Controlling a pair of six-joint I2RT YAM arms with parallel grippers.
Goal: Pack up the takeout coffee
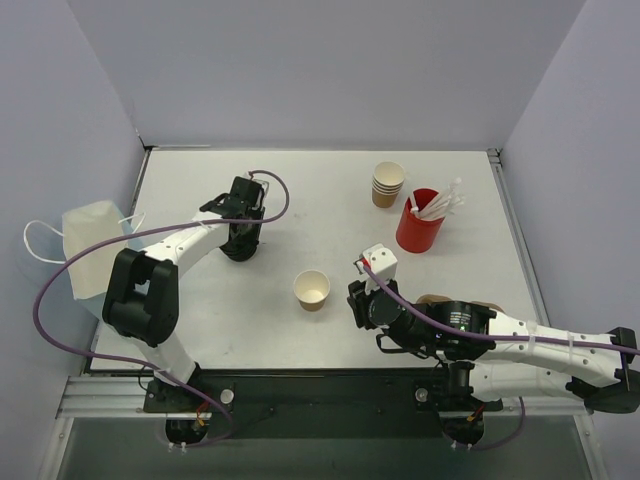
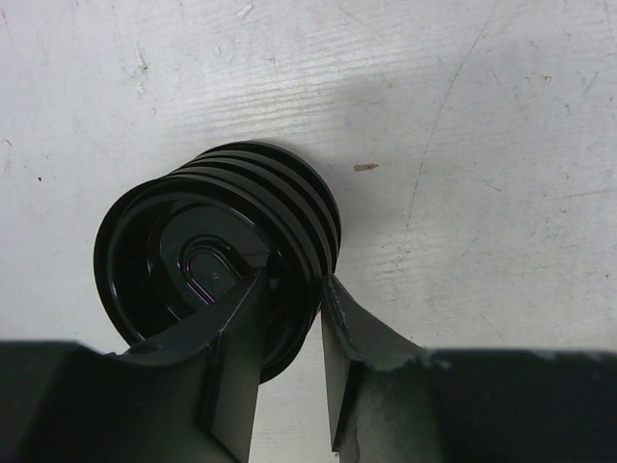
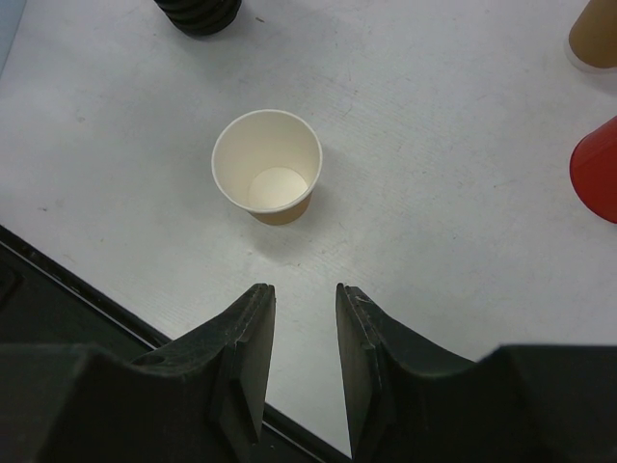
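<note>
A single small brown paper cup stands open near the table's middle with no lid on it; it also shows in the right wrist view. No lidded cup shows. A stack of black lids lies at the left. My left gripper is down on this stack. In the left wrist view the left gripper has one finger over the top lid and the other outside the stack's rim, a small gap apart. My right gripper is open and empty, a short way right of the cup.
A stack of lidless brown cups and a red cup holding white sticks stand at the back right. A white bag lies at the left edge. A brown item is partly hidden under my right arm.
</note>
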